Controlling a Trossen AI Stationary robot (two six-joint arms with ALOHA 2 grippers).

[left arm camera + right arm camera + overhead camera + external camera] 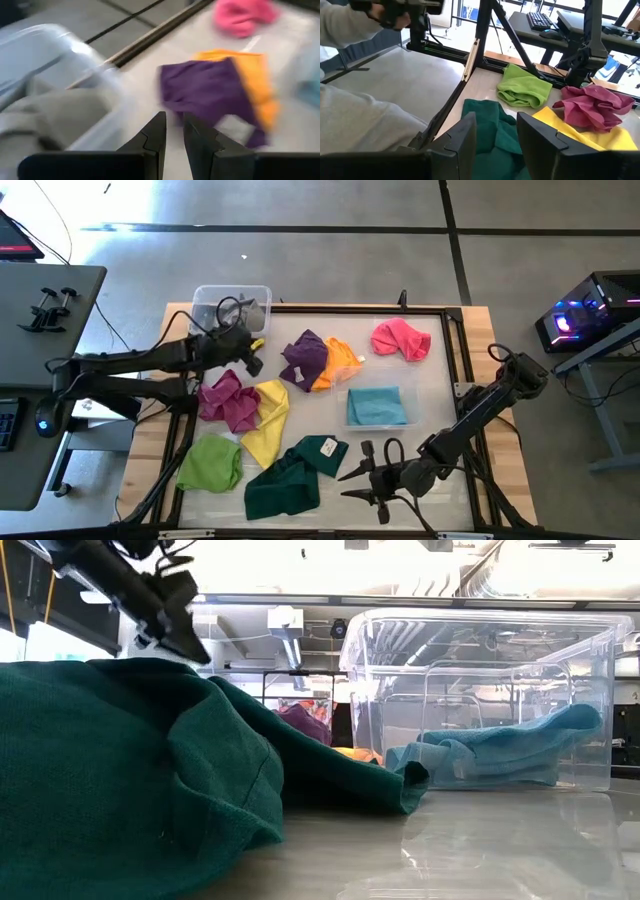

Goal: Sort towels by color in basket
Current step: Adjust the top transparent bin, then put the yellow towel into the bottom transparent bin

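My left gripper (252, 352) hovers between the clear bin (232, 302) and the purple towel (305, 358). It holds nothing, and its fingers (172, 131) stand a narrow gap apart. The grey towel (55, 112) lies inside the bin. The purple towel (207, 90) lies partly on the orange one (342, 363). The pink (401, 338), magenta (228, 399), yellow (268, 418) and lime green (210, 463) towels lie on the table, and the light blue one lies in a second clear bin. My right gripper (362, 476) is open and empty, just right of the dark green towel (292, 477).
The table has a dark raised frame (458, 360) around the work area. The grey towel's bin sits at the far left corner. In the right wrist view something pale grey, like a sleeve (360, 127), shows past the table's near edge. Desks and equipment stand on both sides.
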